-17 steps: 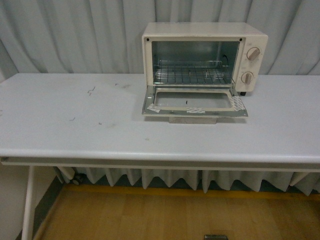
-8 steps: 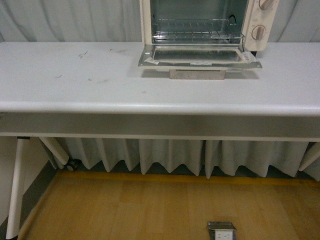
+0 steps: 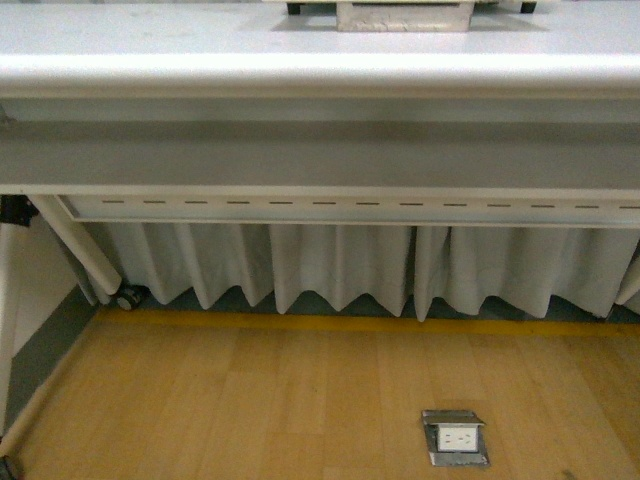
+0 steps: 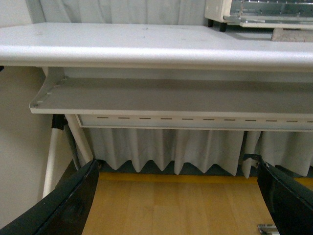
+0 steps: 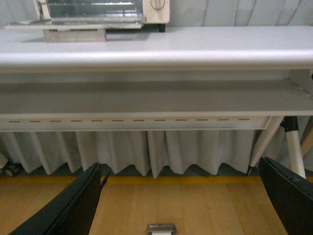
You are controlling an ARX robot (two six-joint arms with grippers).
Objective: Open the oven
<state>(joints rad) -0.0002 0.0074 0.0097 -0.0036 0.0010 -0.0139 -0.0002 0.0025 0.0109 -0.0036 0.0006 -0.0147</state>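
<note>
We list the oven, cream-white, at the far side of the surface, door lying dropped flat; we judge it a light, rigid box with breakable glass, best taken by the door's bar handle. Both the left hand and right hand hang spread apart and empty below that surface, and no brand or writing is legible.

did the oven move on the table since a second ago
Cannot tell. The front camera dropped, leaving only the bottom of the oven in view, at the table's top as before.

oven top cropped, door handle seen
</note>
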